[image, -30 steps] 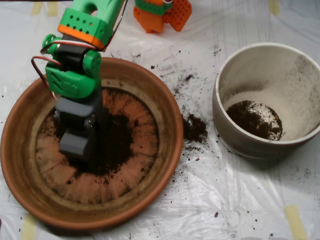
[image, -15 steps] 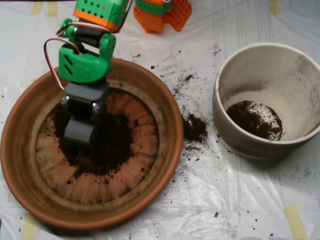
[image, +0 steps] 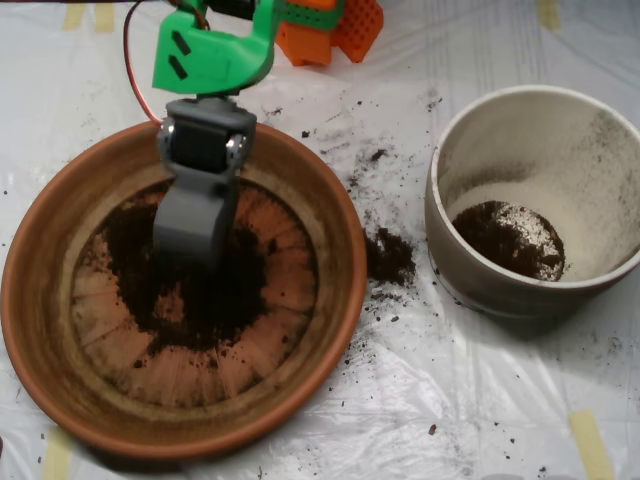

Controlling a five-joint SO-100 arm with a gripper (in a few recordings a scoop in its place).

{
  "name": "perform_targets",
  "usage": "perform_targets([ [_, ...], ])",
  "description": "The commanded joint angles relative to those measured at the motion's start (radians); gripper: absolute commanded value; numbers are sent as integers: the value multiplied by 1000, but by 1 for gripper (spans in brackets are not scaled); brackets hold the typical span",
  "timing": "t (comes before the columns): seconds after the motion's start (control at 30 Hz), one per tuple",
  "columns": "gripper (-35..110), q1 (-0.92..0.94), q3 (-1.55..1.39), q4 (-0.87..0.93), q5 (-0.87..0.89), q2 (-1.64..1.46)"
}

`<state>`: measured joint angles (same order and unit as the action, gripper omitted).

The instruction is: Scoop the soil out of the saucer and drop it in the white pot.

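Note:
The terracotta saucer [image: 45,300] fills the left half of the overhead view. Dark soil [image: 215,300] lies spread over the middle of its ridged floor, with a scraped lighter patch in it. My grey scoop [image: 195,235] hangs over the back part of the soil. Its halves are together and it is shut on soil taken from the pile. The green arm link [image: 210,60] rises behind it. The white pot [image: 470,280] stands to the right, apart from the saucer, with a small heap of soil [image: 505,238] on its bottom.
A clump of spilled soil [image: 388,255] lies on the white plastic sheet between saucer and pot, with crumbs scattered around it. The orange arm base [image: 325,25] sits at the back edge. Tape strips [image: 590,440] hold the sheet down.
The scoop has lifted out of the soil and moved back and slightly right. The arm has swung upward, uncovering the left part of the soil pile.

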<state>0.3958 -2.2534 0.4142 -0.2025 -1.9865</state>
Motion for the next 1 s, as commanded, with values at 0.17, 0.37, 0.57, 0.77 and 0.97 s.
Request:
perform_targets([
  [0.17,-1,-107,106,183,38,-258],
  [0.37,-1,-192,196,284,58,-314],
  [0.57,-1,-293,356,400,80,-311],
  [0.77,-1,-403,518,491,112,-235],
  [0.97,-1,-552,661,563,135,-110],
])
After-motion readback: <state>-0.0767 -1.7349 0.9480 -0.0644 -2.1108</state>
